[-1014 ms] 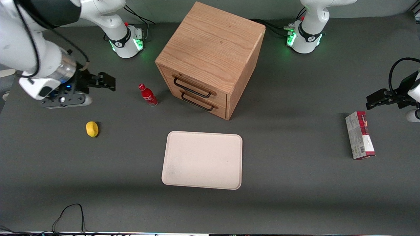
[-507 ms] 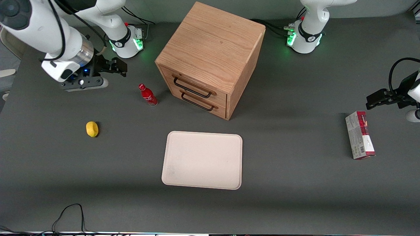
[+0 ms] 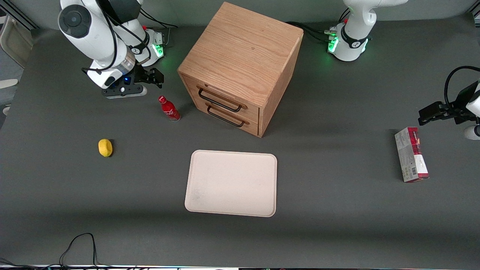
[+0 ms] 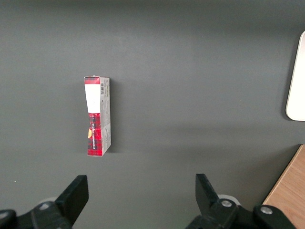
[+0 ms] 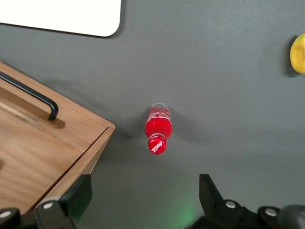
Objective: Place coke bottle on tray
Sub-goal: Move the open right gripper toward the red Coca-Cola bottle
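A two-drawer oak wooden cabinet point(image 3: 240, 67) with black handles stood on the dark grey table point(image 3: 337, 210). A small yellow lemon-like object point(image 3: 105, 147) lay toward the working arm's end. A red-and-grey rectangular carton point(image 3: 411, 154) lay toward the parked arm's end.

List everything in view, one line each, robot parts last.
coke bottle: one, red, upright on the table beside the cabinet, apart from the tray.
tray: one, pale cream, nearer the front camera than the cabinet, nothing on it.
cabinet: one, wooden, two drawers with black handles, mid-table.
yellow object: one, toward the working arm's end.
carton: one, red and grey, lying toward the parked arm's end.
grippers: two, black, open, above the table, the working arm's farther from the front camera than the bottle, both holding nothing.
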`<state>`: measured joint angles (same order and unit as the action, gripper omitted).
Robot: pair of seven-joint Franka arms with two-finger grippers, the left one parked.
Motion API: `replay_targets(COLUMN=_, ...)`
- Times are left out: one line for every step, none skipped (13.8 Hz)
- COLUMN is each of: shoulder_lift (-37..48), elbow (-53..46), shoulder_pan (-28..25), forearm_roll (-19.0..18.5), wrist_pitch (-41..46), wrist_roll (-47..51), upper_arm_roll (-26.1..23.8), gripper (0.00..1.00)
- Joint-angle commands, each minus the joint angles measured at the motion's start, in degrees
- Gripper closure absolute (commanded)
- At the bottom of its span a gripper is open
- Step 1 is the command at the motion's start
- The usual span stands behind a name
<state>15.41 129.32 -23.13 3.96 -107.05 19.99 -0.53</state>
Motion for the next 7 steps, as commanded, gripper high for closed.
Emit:
replay_targets(shoulder_lift=1.91, elbow=5.58, shoulder_pan=-1.47, forearm_roll=-0.18, wrist_pitch=-4.73, wrist_roll=1.37, upper_arm_roll=0.35, gripper=0.00)
replay_targets(shoulder_lift=1.91, elbow=7.77, shoulder_pan=-2.00, forearm_roll=-0.35, wrist_pitch=-7.45, wrist_roll=1.37, upper_arm_roll=0.35, gripper=0.00)
replay_targets(shoulder_lift=1.82, elbow=10.23, shoulder_pan=-2.09, forearm_roll=-0.36, wrist_pitch=-10.87, wrist_roll=1.37, upper_arm_roll=0.35, gripper=0.00)
replay_targets(shoulder_lift=1.56, elbow=12.60, shoulder_pan=-2.18, forearm_roll=-0.36, wrist_pitch=-14.30, wrist_roll=1.37, upper_arm_roll=0.35, gripper=0.00)
replay_targets(shoulder_lift=1.30, elbow=14.28, shoulder_pan=-2.27, forearm_roll=-0.36, wrist_pitch=-16.59, wrist_roll=1.37, upper_arm_roll=0.35, gripper=0.00)
replay_targets(shoulder_lift=1.03, elbow=15.34, shoulder_pan=-2.27, forearm_roll=-0.36, wrist_pitch=-18.18, wrist_roll=1.37, upper_arm_roll=0.35, gripper=0.00)
replay_targets(shoulder_lift=0.42, elbow=16.40, shoulder_pan=-2.35, forearm_roll=-0.36, wrist_pitch=-19.94, wrist_roll=1.37, upper_arm_roll=0.35, gripper=0.00)
